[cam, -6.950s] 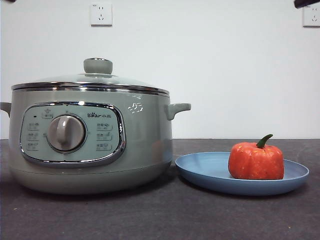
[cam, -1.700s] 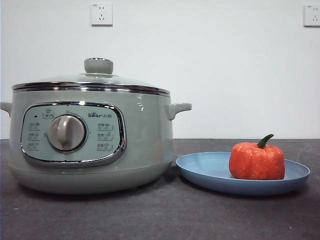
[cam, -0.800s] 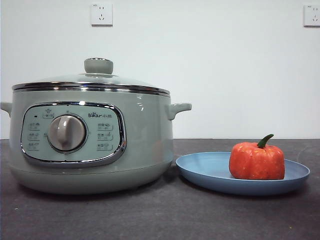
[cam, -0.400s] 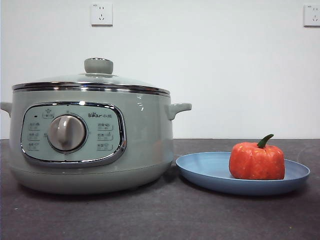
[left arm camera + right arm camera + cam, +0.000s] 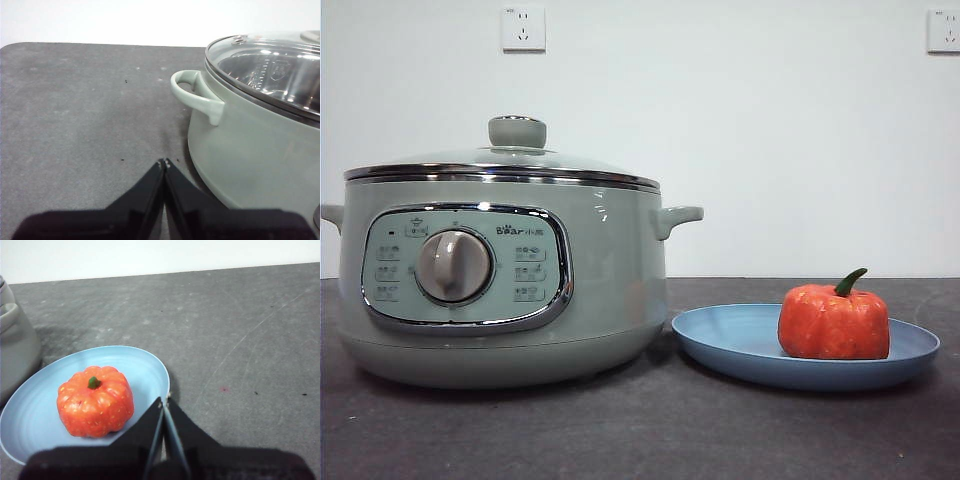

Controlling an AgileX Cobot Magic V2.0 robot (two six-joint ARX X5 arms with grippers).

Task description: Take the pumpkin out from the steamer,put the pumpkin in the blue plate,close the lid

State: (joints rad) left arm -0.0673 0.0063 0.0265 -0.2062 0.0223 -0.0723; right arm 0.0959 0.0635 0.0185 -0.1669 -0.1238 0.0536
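Note:
The orange-red pumpkin (image 5: 834,322) with a green stem sits upright in the blue plate (image 5: 740,345), to the right of the steamer (image 5: 500,270). The glass lid (image 5: 510,160) with its pale green knob rests closed on the steamer's chrome rim. My left gripper (image 5: 164,163) is shut and empty, beside the steamer's side handle (image 5: 195,95) and apart from it. My right gripper (image 5: 163,401) is shut and empty, above the plate's rim (image 5: 160,370), next to the pumpkin (image 5: 95,401) and not touching it. Neither gripper shows in the front view.
The dark grey table mat (image 5: 640,430) stretches in front of the pot and plate. Two wall sockets (image 5: 522,28) hang on the white wall behind. The mat's rounded edge (image 5: 15,47) shows in the left wrist view.
A black arm tip seen at the top right corner in the oldest frame has left the front view. The pot, lid, plate and pumpkin have stayed put.

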